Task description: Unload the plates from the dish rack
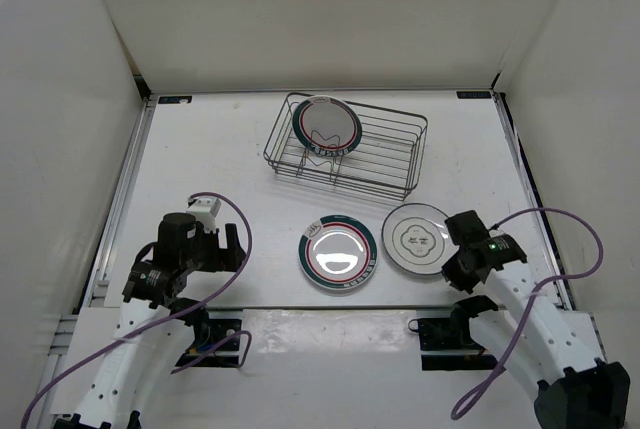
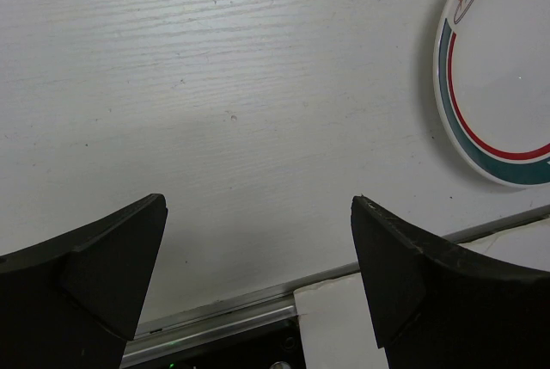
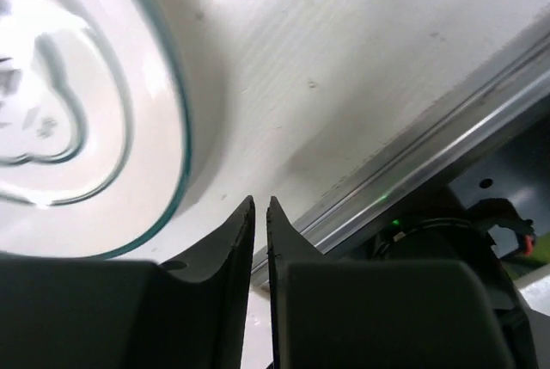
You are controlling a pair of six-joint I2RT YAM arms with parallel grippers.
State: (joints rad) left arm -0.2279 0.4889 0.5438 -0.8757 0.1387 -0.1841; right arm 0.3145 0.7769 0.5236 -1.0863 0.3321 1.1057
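Now we see the first plate (image 1: 326, 125), with a green and red rim, standing on its edge in the dish rack (image 1: 395, 154), at the rack's left end. The rack sits at the far side of the table (image 1: 200, 149). Two more plates lie flat on the table closer to us, side by side. The second plate (image 1: 338, 254) is green and red too. The plain plate (image 1: 417, 239), to its right, has a thin flower line. Our right gripper (image 3: 260, 201) has its fingers almost pressed together, holding nothing, just beside the plain plate's edge. Our left gripper (image 2: 258, 206) has its fingers wide apart over bare table, left of the second plate.
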